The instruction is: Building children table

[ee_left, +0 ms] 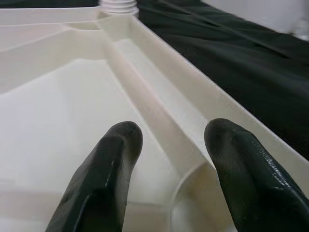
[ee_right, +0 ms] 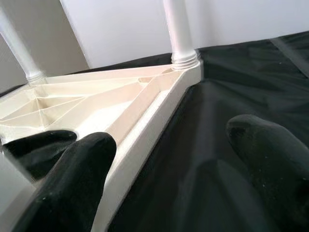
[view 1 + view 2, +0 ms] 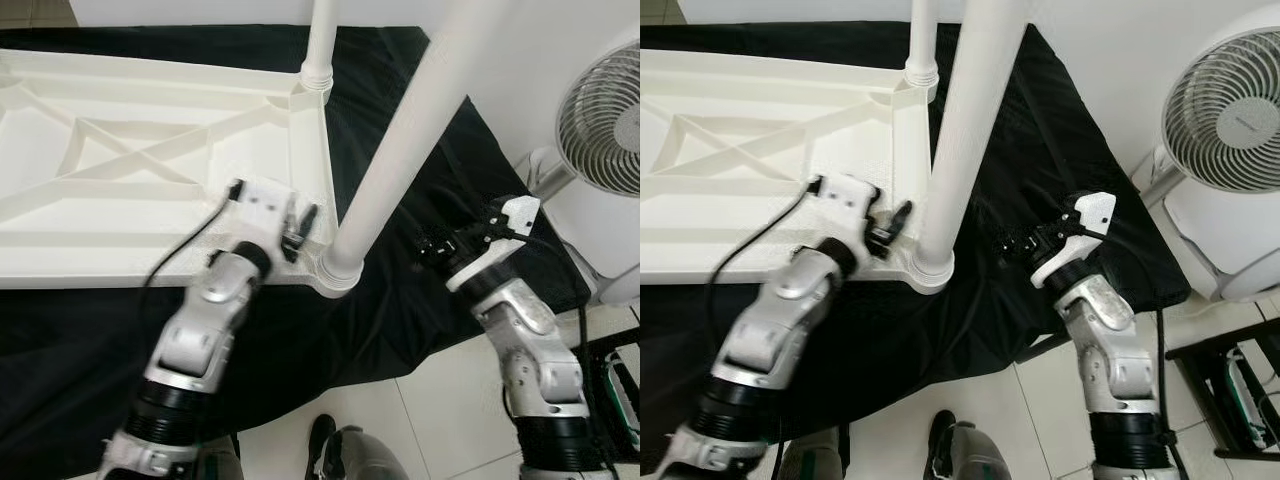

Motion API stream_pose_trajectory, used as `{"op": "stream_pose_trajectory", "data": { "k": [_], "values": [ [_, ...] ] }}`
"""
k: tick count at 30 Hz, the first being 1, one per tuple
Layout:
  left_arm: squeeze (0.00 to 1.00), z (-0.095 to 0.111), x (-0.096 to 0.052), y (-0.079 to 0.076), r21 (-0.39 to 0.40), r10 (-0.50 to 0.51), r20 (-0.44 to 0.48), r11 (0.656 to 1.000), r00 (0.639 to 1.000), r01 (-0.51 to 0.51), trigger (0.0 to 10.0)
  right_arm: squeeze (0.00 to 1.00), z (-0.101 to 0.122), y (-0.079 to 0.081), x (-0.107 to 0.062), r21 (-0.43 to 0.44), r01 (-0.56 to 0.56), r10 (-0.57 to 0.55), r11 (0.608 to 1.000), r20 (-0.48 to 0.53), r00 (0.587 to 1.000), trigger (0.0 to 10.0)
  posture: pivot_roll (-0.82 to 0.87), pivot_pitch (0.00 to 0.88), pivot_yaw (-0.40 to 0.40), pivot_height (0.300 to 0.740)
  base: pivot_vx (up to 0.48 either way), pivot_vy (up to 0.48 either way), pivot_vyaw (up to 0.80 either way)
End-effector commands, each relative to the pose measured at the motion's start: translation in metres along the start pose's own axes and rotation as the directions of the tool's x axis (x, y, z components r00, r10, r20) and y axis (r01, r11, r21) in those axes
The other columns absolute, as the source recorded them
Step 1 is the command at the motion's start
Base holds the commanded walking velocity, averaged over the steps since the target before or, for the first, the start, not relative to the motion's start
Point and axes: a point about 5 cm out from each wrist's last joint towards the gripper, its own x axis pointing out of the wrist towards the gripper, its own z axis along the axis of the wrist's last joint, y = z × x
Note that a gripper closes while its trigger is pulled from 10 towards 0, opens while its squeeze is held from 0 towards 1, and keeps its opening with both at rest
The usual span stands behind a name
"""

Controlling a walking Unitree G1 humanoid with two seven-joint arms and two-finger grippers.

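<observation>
The white plastic table top [image 3: 150,150] lies upside down on a black cloth [image 3: 420,310], its ribs facing up. One white leg [image 3: 400,150] stands in the near right corner socket [image 3: 335,270], and a second leg [image 3: 322,40] stands in the far right corner. My left gripper [image 3: 300,225] hovers open over the table's inner edge just left of the near leg, and one rib runs between its fingers [image 1: 104,179]. My right gripper [image 3: 435,245] is open over the cloth, right of the near leg and apart from it. A third leg [image 2: 19,48] stands at a far corner.
A white fan [image 3: 600,120] stands close by on the right, beside the cloth's edge. A dark rack [image 3: 620,390] sits low at the right on the tiled floor [image 3: 440,420]. The white wall lies behind the table.
</observation>
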Motion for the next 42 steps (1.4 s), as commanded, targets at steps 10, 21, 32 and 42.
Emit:
{"op": "stream_pose_trajectory", "data": {
  "k": [10,21,32,42],
  "values": [
    [0.0,-0.002,-0.042,0.074,0.067,0.164,-0.01,0.984,0.986,-0.163,10.0,0.0,0.015,0.015,-0.026,0.033,-0.323,0.324,0.946,-0.115,0.939,10.0,0.16,0.19,-0.089,0.74,0.0,0.0,0.0],
    [0.0,0.012,-0.042,0.06,0.081,0.011,0.034,0.997,0.999,-0.014,10.0,0.0,0.003,0.023,-0.02,0.071,-0.475,0.48,0.877,-0.174,0.86,10.0,0.18,0.146,-0.09,0.74,0.0,0.0,0.0],
    [0.0,0.006,-0.031,0.021,0.018,-0.151,0.042,0.988,0.988,0.15,10.0,0.0,-0.021,0.029,0.022,0.043,-0.391,0.393,0.919,-0.136,0.909,10.0,0.16,0.162,-0.104,0.74,0.0,0.0,0.0],
    [0.0,0.003,-0.043,0.003,0.01,-0.281,0.04,0.96,0.959,0.281,10.0,0.0,-0.026,0.019,0.033,0.036,-0.293,0.295,0.956,-0.092,0.951,10.0,0.16,0.162,-0.118,0.74,0.0,0.0,0.0]
  ]
}}
